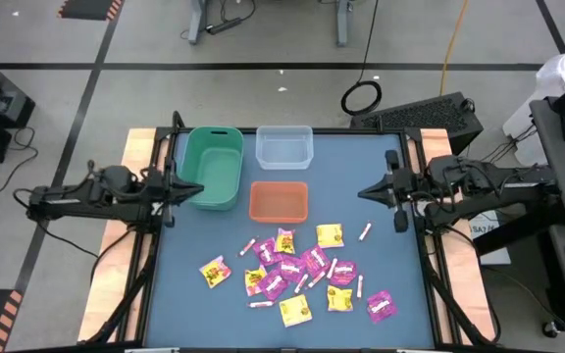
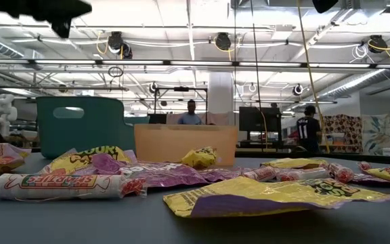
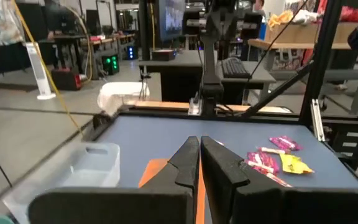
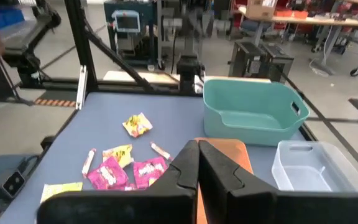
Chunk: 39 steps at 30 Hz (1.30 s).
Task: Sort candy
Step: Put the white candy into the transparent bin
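Observation:
The candy (image 1: 297,275) lies scattered on the blue table's near half: yellow packets, magenta packets and thin pale sticks. In the low view it fills the foreground (image 2: 181,179). My left gripper (image 1: 196,190) hangs shut above the table's left edge, by the green bin, empty; its closed fingers show in its wrist view (image 3: 199,155). My right gripper (image 1: 365,192) hangs shut above the right edge, empty (image 4: 197,158).
Three bins stand on the far half: a green bin (image 1: 214,167) at the left, a clear bin (image 1: 283,147) behind, and an orange bin (image 1: 279,202) in the middle. Bare table lies between the bins and the right edge. People show in the room beyond the table.

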Tool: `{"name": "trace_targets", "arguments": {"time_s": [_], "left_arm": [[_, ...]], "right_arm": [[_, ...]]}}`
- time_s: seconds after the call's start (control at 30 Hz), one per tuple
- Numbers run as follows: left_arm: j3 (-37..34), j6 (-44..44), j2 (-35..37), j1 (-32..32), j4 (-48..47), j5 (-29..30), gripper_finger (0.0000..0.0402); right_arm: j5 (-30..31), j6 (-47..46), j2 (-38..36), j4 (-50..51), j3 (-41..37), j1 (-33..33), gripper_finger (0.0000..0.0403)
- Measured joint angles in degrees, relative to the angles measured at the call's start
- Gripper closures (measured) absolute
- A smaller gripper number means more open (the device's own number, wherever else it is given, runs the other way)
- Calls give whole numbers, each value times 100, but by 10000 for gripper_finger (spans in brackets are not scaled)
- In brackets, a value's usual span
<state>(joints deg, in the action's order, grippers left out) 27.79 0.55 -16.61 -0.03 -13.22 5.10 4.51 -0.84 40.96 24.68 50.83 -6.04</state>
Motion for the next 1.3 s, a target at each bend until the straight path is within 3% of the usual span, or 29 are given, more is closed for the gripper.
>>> {"name": "trace_targets", "arguments": {"time_s": [0.37, 0.57, 0.73, 0.93, 1.3], "left_arm": [[1972, 333, -1159, 0, -952, -20, 377], [2639, 338, -1925, 0, -1334, -124, 377], [2728, 297, -2530, -11, -1458, -475, 377], [2694, 278, -3159, -171, -1683, -492, 377], [2658, 304, -4036, -561, -1130, -489, 377]], "right_arm": [[-4, -166, 211, 677, 0, -2, 403], [-7, -227, 288, 1050, 0, -2, 403], [-7, -334, 310, 1152, 0, -2, 403], [-16, -759, 310, 1447, 0, -2, 403], [-33, -1754, 756, 3330, 0, -9, 401]]}}
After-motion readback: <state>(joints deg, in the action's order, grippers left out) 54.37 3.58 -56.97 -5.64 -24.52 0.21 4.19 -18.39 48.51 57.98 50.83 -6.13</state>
